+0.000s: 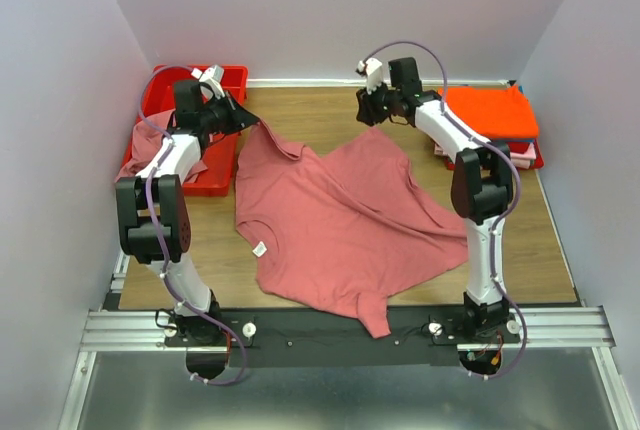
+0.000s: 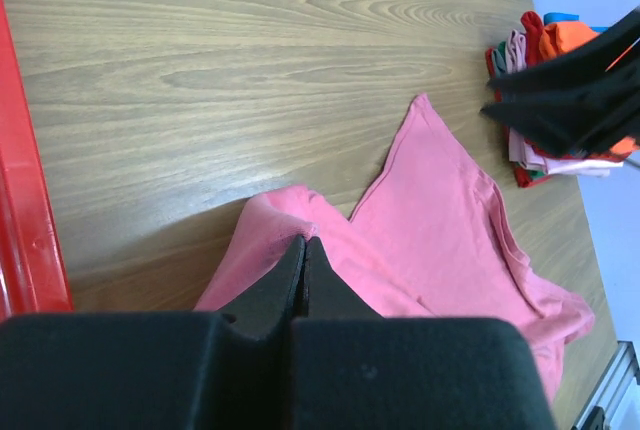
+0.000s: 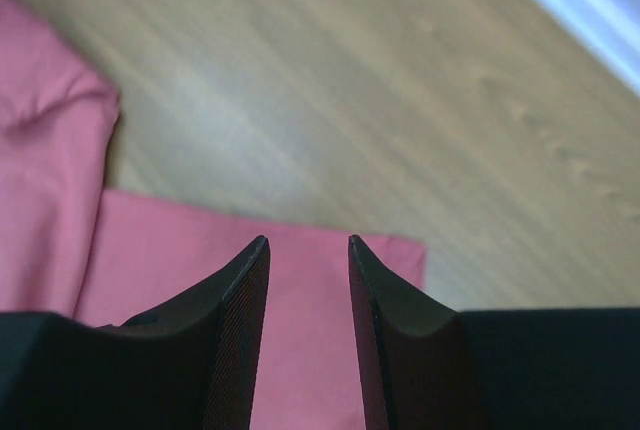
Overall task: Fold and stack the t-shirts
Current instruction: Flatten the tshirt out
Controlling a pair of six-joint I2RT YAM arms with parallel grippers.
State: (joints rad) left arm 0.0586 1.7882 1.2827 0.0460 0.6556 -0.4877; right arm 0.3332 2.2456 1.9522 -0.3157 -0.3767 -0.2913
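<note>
A large dusty rose-pink t-shirt lies spread and rumpled on the wooden table, its white neck tag facing up. My left gripper is shut on the shirt's far-left corner, and in the left wrist view the fabric bunches at the closed tips. My right gripper hovers open near the shirt's far-right corner. In the right wrist view its tips stand apart over the pink cloth with nothing between them. A folded bright orange t-shirt tops a stack at the far right.
A red plastic bin stands at the far left with more pink clothes hanging over its side. The stack of folded shirts sits by the right wall. White walls close in the table on three sides.
</note>
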